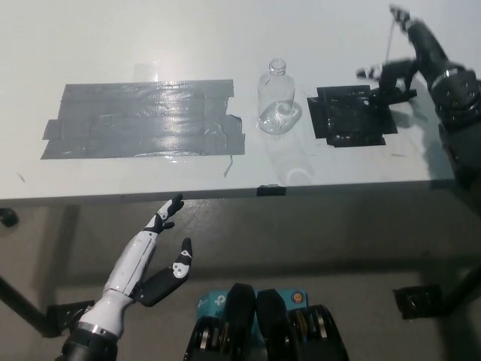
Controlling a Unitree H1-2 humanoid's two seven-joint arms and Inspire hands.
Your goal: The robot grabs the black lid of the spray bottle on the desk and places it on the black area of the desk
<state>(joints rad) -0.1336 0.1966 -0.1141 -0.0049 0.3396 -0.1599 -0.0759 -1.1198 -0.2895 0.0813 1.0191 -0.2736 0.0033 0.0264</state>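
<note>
The right hand (417,64) has let go of the black lid (396,15), dip tube upright, at the far right edge of the black area (348,114). The uncapped spray bottle (276,101) looks empty. The left hand (154,256) rests open below the bench.

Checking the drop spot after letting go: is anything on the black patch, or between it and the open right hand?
Yes, the lid. The black right hand has let go of the black spray lid at the far right edge of the black taped patch, which looks otherwise bare. The clear glass bottle stands apart, to its left.
</note>
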